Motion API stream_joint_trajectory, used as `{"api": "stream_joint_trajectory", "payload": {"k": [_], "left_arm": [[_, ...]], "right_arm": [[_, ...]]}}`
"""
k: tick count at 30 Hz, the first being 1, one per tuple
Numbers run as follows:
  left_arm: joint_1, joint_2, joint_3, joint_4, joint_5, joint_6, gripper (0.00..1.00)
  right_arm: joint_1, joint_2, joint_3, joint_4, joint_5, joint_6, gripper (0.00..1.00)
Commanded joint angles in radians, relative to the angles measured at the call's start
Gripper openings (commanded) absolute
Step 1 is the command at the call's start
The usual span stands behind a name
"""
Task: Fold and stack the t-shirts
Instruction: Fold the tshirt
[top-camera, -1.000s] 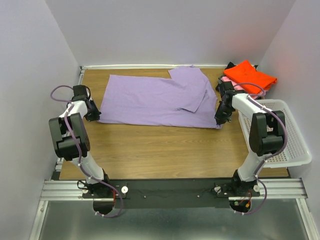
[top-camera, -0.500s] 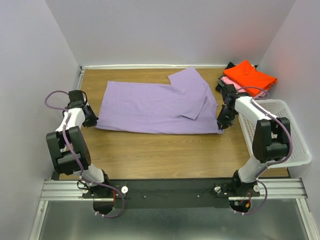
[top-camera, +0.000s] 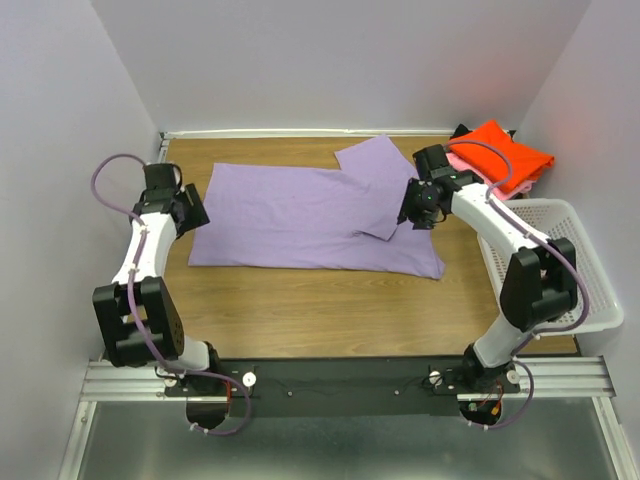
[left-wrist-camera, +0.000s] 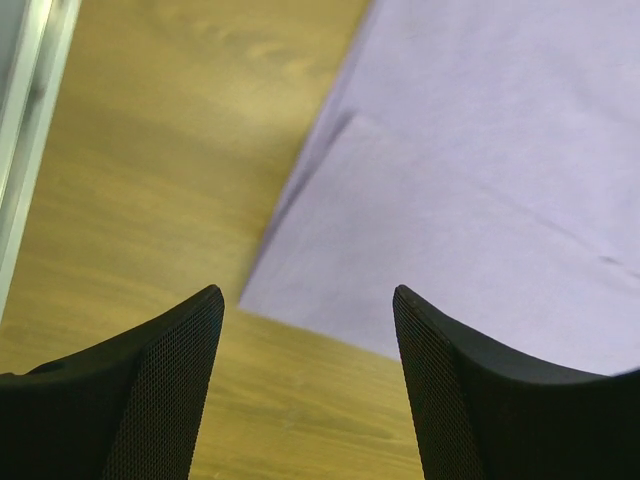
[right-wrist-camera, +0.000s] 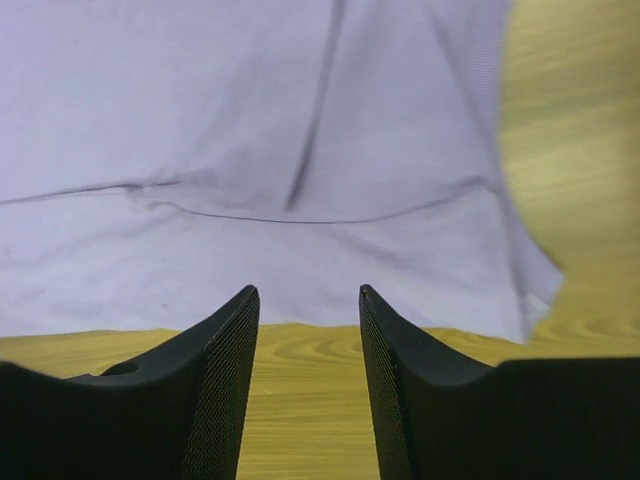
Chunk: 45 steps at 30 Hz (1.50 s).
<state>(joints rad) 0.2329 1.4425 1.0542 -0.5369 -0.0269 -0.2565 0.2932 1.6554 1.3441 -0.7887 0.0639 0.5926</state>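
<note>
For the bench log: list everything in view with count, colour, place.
lavender t-shirt: 1, lavender-purple, spread mid-table
orange-red t-shirt: 1, orange-red, folded, far right corner, topmost
pink t-shirt: 1, pink, under the orange-red one
dark garment: 1, dark, edge behind that stack
mesh basket: 1, white, table's right edge
table: 1, wood-brown
left tool: 1, black, open, at shirt's left edge
right tool: 1, black, open, over shirt's right part
</note>
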Motion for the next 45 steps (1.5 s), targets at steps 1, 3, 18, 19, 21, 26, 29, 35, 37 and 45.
{"api": "stream_joint_trajectory", "payload": {"k": [1, 3, 18, 19, 21, 26, 29, 35, 37, 45], "left_arm": [[-0.115, 0.011, 0.078, 0.058, -0.03, -0.004, 0.76], [-0.154, 0.047, 0.111, 0.074, -0.009, -0.01, 0.76], [-0.261, 0.259, 0.09, 0.17, 0.105, -0.033, 0.76], [-0.261, 0.254, 0.086, 0.17, 0.102, -0.032, 0.76], [-0.261, 0.251, 0.082, 0.172, 0.102, -0.032, 0.76], [-0.261, 0.259, 0.086, 0.172, 0.107, -0.029, 0.76], [-0.261, 0.262, 0.089, 0.17, 0.108, -0.026, 0.76], [-0.261, 0.259, 0.086, 0.17, 0.11, -0.023, 0.76], [-0.261, 0.26, 0.084, 0.17, 0.11, -0.021, 0.76], [-0.261, 0.275, 0.086, 0.17, 0.119, -0.012, 0.76]], "right_arm": [[0.032, 0.078, -0.008, 0.13, -0.088, 0.019, 0.51], [0.035, 0.102, -0.023, 0.17, -0.099, 0.019, 0.5], [0.055, 0.267, 0.001, 0.25, -0.162, 0.021, 0.41], [0.058, 0.259, -0.005, 0.249, -0.153, 0.029, 0.41], [0.057, 0.256, -0.022, 0.249, -0.148, 0.032, 0.41], [0.058, 0.268, -0.033, 0.25, -0.153, 0.035, 0.38], [0.06, 0.276, -0.026, 0.25, -0.167, 0.039, 0.3], [0.063, 0.276, 0.024, 0.25, -0.176, 0.046, 0.11], [0.063, 0.288, 0.047, 0.249, -0.18, 0.047, 0.09], [0.067, 0.385, 0.161, 0.249, -0.202, 0.059, 0.07]]}}
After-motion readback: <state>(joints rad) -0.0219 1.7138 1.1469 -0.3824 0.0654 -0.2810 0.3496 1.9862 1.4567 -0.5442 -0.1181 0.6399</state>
